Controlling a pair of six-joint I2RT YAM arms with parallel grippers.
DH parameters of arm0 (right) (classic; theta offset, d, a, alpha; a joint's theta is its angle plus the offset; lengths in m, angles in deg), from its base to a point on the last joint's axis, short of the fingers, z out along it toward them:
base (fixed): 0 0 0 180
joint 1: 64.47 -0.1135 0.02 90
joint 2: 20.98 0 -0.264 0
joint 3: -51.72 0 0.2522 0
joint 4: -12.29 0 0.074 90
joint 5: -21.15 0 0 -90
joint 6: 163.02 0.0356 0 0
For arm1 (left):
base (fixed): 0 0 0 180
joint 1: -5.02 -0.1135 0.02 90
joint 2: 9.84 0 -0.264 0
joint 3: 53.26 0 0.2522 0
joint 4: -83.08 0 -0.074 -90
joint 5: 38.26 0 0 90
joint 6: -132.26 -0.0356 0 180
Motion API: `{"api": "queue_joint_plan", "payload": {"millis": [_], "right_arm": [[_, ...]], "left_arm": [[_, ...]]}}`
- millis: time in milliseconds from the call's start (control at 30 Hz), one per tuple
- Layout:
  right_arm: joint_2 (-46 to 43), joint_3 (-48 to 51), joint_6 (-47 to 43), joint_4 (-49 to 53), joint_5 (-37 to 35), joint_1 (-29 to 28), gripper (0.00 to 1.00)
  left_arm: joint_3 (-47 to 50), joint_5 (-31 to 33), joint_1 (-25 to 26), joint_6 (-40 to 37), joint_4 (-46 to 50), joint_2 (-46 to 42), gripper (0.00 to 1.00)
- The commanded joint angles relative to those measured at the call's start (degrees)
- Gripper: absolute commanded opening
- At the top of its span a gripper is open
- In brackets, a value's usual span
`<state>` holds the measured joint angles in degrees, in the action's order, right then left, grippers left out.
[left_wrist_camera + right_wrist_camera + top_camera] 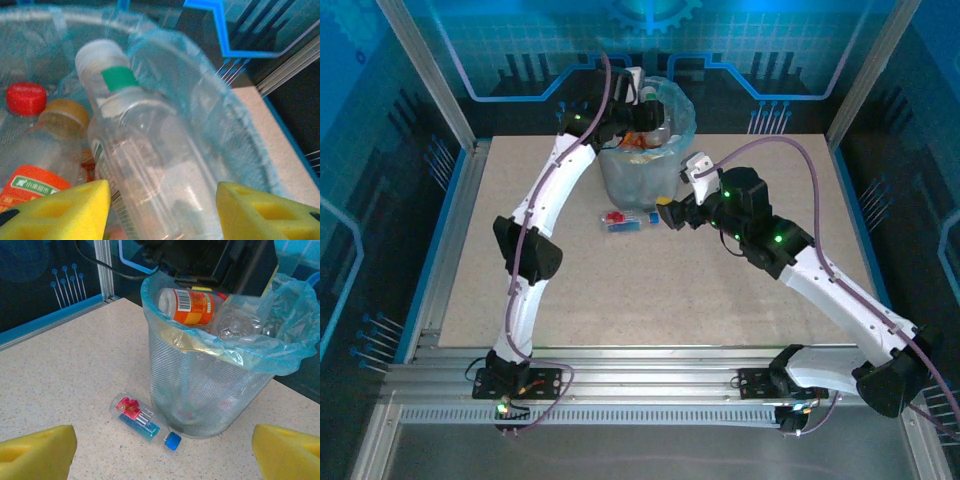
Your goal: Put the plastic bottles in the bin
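Bin (210,385) is holding many bottles (192,306), L gripper (162,210) is hanging over it w/ clear bottle (150,150) between pads (60,210) (gripping or not, cannot tell), R gripper (162,450) is standing open, one blue-cap bottle (142,421) is lying on table (720,300) beside bin.

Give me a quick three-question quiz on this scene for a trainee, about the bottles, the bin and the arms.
1. True or false: one bottle lies on the table beside the bin.
2. That bottle's cap is: A red, B blue, C white.
3. Fill in: the jaws of the right arm stand ____.
Key: 1 true; 2 B; 3 open.
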<state>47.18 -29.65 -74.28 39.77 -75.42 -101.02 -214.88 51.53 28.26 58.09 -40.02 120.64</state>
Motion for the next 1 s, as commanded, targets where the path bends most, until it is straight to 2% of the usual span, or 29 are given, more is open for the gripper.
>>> {"api": "queue_joint_plan", "payload": {"millis": [0, 167, 333, 500, 567, 667, 833, 967], "right_arm": [[0.74, -1.47, 1.26, 0.61, 1.52, 0.61, 0.91], [1.44, -1.91, 1.63, 0.61, 2.13, 0.52, 0.90], [2.06, -2.51, 1.60, 0.08, 2.48, 0.53, 0.90], [2.68, -3.35, 1.59, -0.37, 2.88, 0.52, 0.90], [2.64, -3.49, 1.61, -0.44, 2.84, 0.47, 0.90], [2.42, -3.31, 1.44, -0.40, 2.54, 0.50, 0.90], [2.23, -3.03, 1.28, 0.00, 2.02, 0.52, 0.90], [2.32, -2.95, 1.27, 0.08, 2.11, 0.52, 0.90]], "left_arm": [[0.81, 1.02, 1.05, -3.77, 4.60, 0.13, 0.59], [1.12, 1.77, 3.06, -8.00, 10.99, -1.43, 0.58], [3.07, 1.26, 3.24, -9.00, 14.26, -4.89, 0.58], [3.05, 0.98, 2.78, -7.73, 11.09, -7.96, 0.60], [3.03, 1.12, 2.35, -6.18, 8.81, -9.01, 0.66], [3.00, 1.74, 1.54, -4.62, 5.44, -9.41, 0.68], [1.33, 2.32, 0.15, -2.86, 2.00, -6.15, 0.64], [-3.30, 1.12, 0.04, -2.54, 3.87, -1.04, 0.58]]}}
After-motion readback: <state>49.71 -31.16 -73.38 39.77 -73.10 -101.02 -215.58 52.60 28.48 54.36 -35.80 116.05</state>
